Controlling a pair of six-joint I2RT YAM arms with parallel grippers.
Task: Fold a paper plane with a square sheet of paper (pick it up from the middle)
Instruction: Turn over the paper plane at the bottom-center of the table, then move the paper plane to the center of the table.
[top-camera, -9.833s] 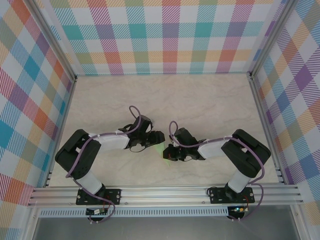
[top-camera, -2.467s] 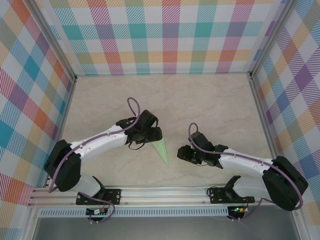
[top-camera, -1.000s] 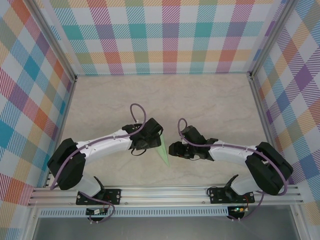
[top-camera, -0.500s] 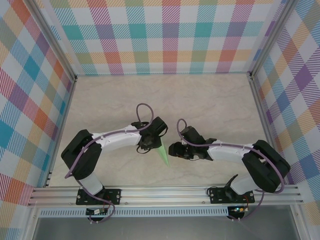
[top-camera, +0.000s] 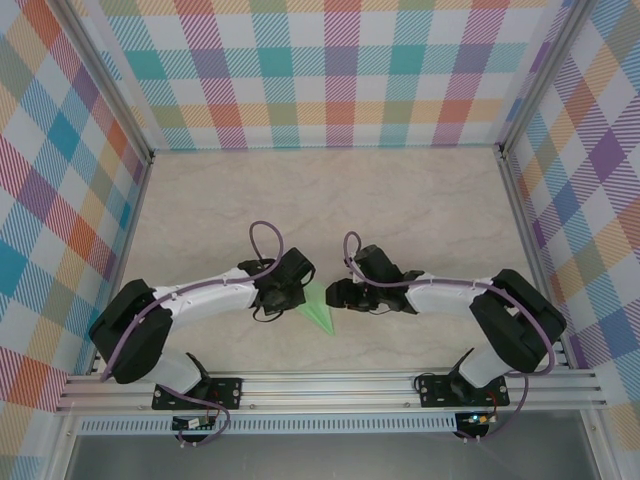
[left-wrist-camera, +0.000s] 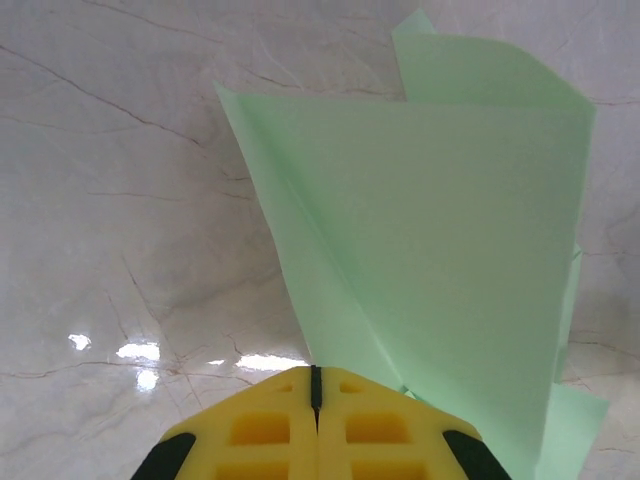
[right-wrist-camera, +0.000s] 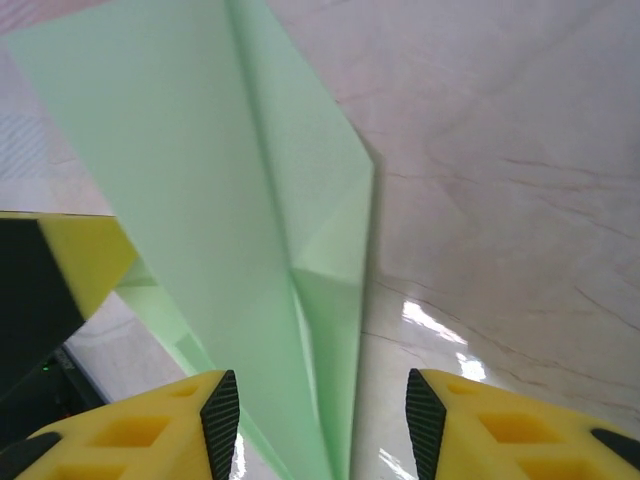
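Observation:
The square sheet of paper is folded into a slim pale-green paper plane (top-camera: 320, 312) that sits mid-table with its point toward the near rail. In the left wrist view the paper plane (left-wrist-camera: 440, 220) rises as layered flaps straight out of my left gripper (left-wrist-camera: 315, 385), whose yellow fingers are shut on its edge. My left gripper (top-camera: 303, 297) sits at the plane's wide end, on its left. My right gripper (top-camera: 335, 297) faces it from the right. It is open, and the paper plane (right-wrist-camera: 230, 200) runs between the fingers of the right gripper (right-wrist-camera: 322, 420) without touching them.
The marble tabletop (top-camera: 330, 200) stretches behind both grippers to the checked back wall (top-camera: 320, 70). An aluminium rail (top-camera: 330, 385) runs along the near edge, and frame posts (top-camera: 520, 230) line the sides. The yellow left finger (right-wrist-camera: 70, 260) shows close beside the plane in the right wrist view.
My left gripper has closed on the plane's wide end and drawn slightly left and nearer. The right gripper has moved in toward the plane, and the plane now lies more tilted.

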